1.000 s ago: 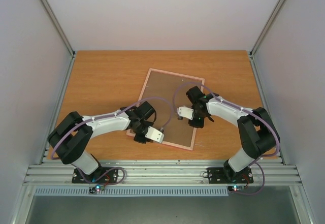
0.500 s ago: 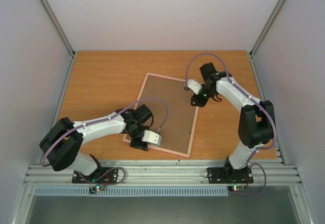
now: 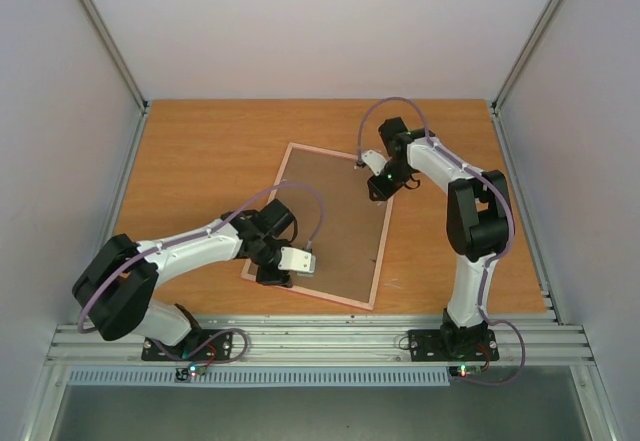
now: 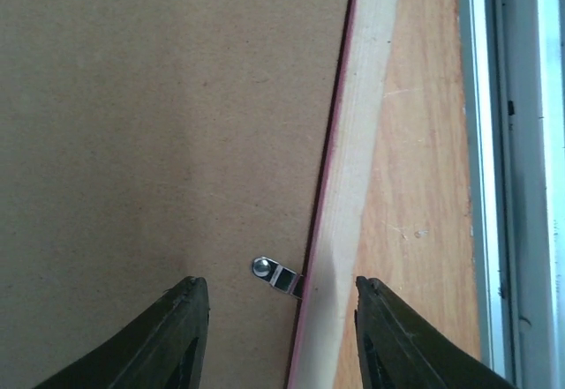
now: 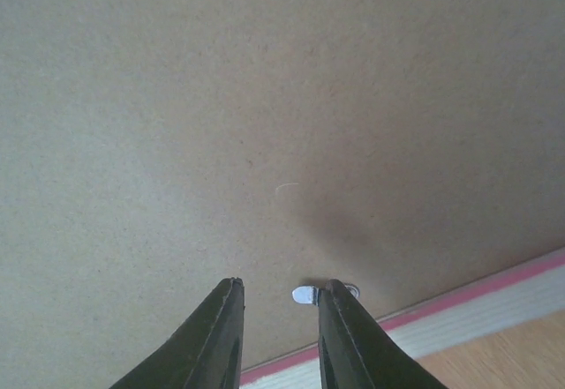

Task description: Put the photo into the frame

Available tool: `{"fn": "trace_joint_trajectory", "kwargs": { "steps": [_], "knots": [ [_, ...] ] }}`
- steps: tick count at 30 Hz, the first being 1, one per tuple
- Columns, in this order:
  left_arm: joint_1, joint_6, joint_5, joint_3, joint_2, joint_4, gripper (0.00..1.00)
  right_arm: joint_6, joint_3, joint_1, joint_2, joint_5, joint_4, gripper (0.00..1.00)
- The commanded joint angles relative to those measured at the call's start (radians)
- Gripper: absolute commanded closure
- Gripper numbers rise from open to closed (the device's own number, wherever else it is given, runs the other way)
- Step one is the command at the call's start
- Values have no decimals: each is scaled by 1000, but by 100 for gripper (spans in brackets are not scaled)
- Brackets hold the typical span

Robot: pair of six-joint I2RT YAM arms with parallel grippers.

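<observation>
The pink frame point(image 3: 381, 244) lies face down on the table, with a brown backing board point(image 3: 335, 211) filling it. The photo is hidden. My left gripper point(image 3: 270, 275) hovers open over the frame's near left rim point(image 4: 351, 168). A small metal tab point(image 4: 281, 275) sits between its jaws, untouched. My right gripper point(image 3: 379, 189) is over the far right rim point(image 5: 494, 288). Its jaws are narrowly open on nothing, and another metal tab point(image 5: 304, 295) lies against the inner side of the right finger point(image 5: 346, 336).
Orange wooden tabletop point(image 3: 200, 161) surrounds the frame. An aluminium rail point(image 3: 320, 339) runs along the near edge, close to the left gripper, and shows in the left wrist view as a rail point(image 4: 494, 168). Grey walls enclose the sides and back.
The right arm swung from the middle of the board's right edge towards its far end. The left gripper opened and slid slightly towards the near left rim. The frame slid a little towards the near side.
</observation>
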Motion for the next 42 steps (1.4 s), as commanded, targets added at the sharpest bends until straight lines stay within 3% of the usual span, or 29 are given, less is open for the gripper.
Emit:
{"fn": "trace_joint_trajectory", "kwargs": {
  "steps": [1,9,14,20,24,30,42],
  "knots": [
    [7,-33,-24,-25,5,75,53,12,-61,20,4,68,28,76],
    [16,-24,-43,-26,70,109,55,-125,-189,32,25,214,139,85],
    [24,-14,-44,-23,83,107,57,-148,-198,36,16,197,123,90],
    [26,6,-34,-20,77,89,58,-38,-44,33,-19,31,-51,80],
    [26,3,-24,-19,79,88,58,45,17,29,-15,-3,-65,73],
    [26,2,-28,-12,87,91,58,68,35,29,42,81,-17,87],
    [27,0,-36,-9,98,91,59,-100,-143,30,82,236,113,96]
  ]
}}
